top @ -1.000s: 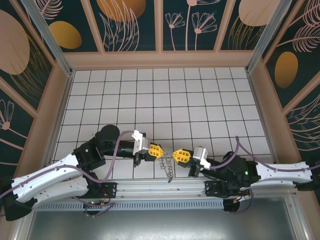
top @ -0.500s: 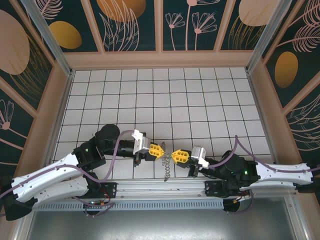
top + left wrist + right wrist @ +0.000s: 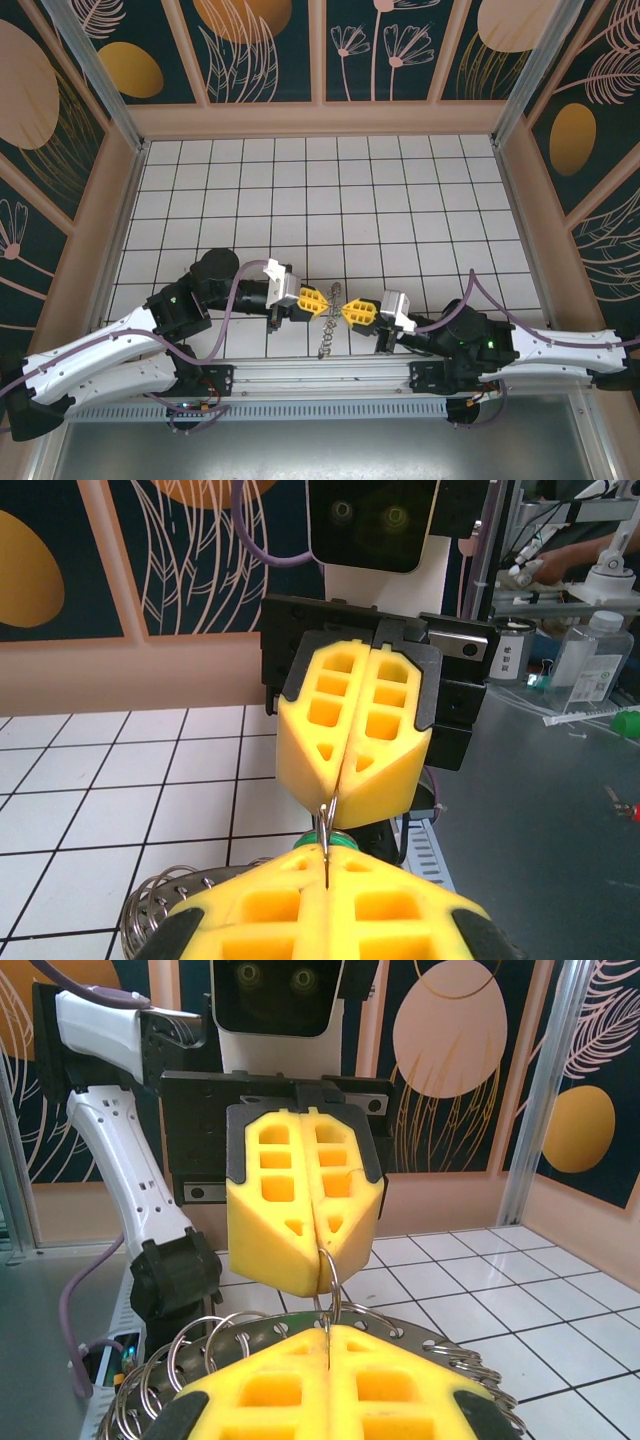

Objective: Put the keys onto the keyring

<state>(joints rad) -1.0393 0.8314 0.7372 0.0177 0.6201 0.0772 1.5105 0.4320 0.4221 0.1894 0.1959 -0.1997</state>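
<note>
— Tiled table, near edge: grippers?
— Left gripper and right gripper were pressed shut, tip to tip, both pinching the keyring, which dangled below.
— Key?
— Green key lay between the tips; holder unclear. Threading judged in hand; next, feeding it onto the ring.

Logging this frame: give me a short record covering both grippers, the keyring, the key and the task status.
left gripper: shut, pinching a thin ring of the keyring
right gripper: shut on the keyring too, tip to tip with the left
keyring: its linked rings dangle from the fingertips, near the table front edge
key: a bit of green peeks beneath the fingertips
status: cannot tell whether the key is threaded on
</note>
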